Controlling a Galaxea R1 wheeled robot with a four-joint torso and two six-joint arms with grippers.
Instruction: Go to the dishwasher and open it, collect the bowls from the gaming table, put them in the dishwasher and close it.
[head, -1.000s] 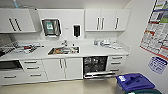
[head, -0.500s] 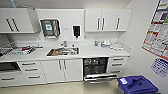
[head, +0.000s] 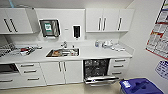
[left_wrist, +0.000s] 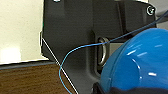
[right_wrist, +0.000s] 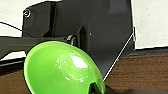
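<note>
As the kitchen row sits slightly larger and more centred in the head view than a second ago, the robot appears to be closing on the dishwasher (head: 97, 71), which already stands open below the tabletop (head: 95, 53), right of the sink (head: 62, 52), door dropped and rack exposed. Judgement: opening and collecting are done; loading comes next. Left wrist view: a blue bowl (left_wrist: 140, 62) sits close against the left end effector, seemingly pinched at its rim. Right wrist view: a green bowl (right_wrist: 62, 70) likewise, tilted, rim apparently clamped. Both arms seem tucked low near the robot's body. A blue bin (head: 138, 87) stands beside the dishwasher.
</note>
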